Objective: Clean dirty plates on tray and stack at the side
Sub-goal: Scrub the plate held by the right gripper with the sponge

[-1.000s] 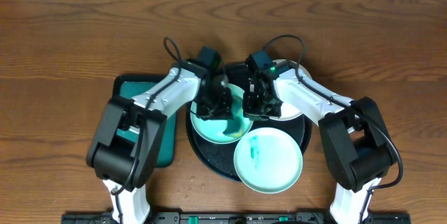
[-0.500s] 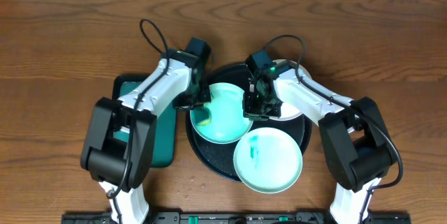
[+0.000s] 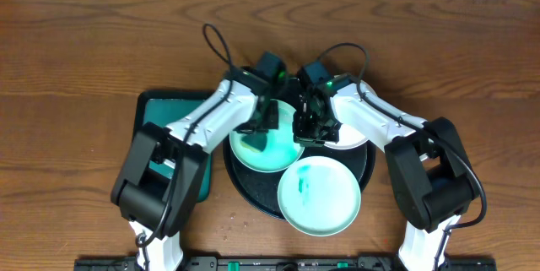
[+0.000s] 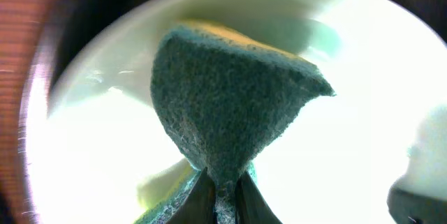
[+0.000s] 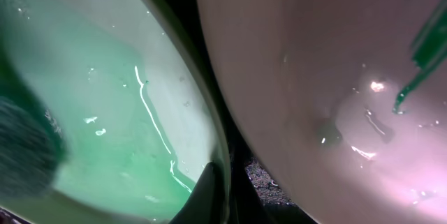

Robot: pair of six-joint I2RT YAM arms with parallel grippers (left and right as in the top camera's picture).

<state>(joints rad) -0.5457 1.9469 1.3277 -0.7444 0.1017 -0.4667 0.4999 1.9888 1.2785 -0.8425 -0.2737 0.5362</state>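
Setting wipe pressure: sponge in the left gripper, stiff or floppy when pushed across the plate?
Probably soft: the sponge pinches to a narrow waist in the left gripper. Its coarse face should drag on the glossy plate rather than slip.

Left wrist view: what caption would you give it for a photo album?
The left hand, shut on a green sponge, holds it over a pale plate.

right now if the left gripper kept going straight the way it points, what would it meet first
The left gripper pinches a sponge; straight on, that sponge meets the pale plate first, probably touching it, though depth is unclear.
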